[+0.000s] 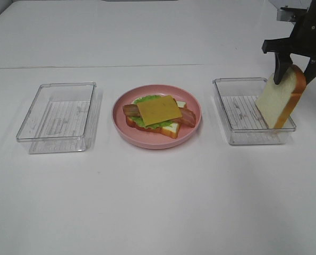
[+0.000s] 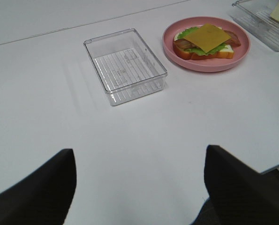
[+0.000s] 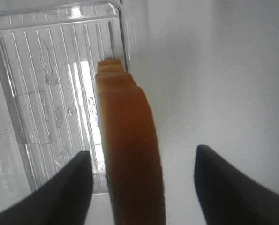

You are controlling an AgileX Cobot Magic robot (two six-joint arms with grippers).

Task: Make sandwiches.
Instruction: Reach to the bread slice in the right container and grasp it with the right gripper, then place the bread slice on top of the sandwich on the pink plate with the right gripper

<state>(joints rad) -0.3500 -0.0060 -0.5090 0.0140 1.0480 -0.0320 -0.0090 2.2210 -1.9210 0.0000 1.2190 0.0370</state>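
Worktop [image 1: 158, 212]: white, bearing three containers in a row across the high view.

Pink plate [image 1: 192, 130]: round, at the middle. On it lies an open-faced stack: bottom bread slice [image 1: 168, 129] with orange-brown crust, green lettuce [image 1: 147, 99], reddish-brown bacon strips [image 1: 188, 117] and, topmost, a square of yellow cheese [image 1: 158, 109].

Left tray [image 1: 57, 117]: clear plastic, ribbed floor, well to the left of the plate.

Right tray [image 1: 235, 114]: clear plastic, ribbed floor, to the right of the plate.

Second bread slice [image 1: 281, 97]: white face, orange-brown crust, standing on edge and leaning at the right tray's right side (lower edge looks to be down inside the tray).

Right tool [image 1: 295, 71]: dark fingers straddle the top of the second bread slice; in the wrist view a gap shows on both sides of the crust, so the jaws are apart and not pressing it.

Left tool [image 2: 139, 187]: jaws spread wide, nothing between them, over bare worktop on the near side of the left tray.
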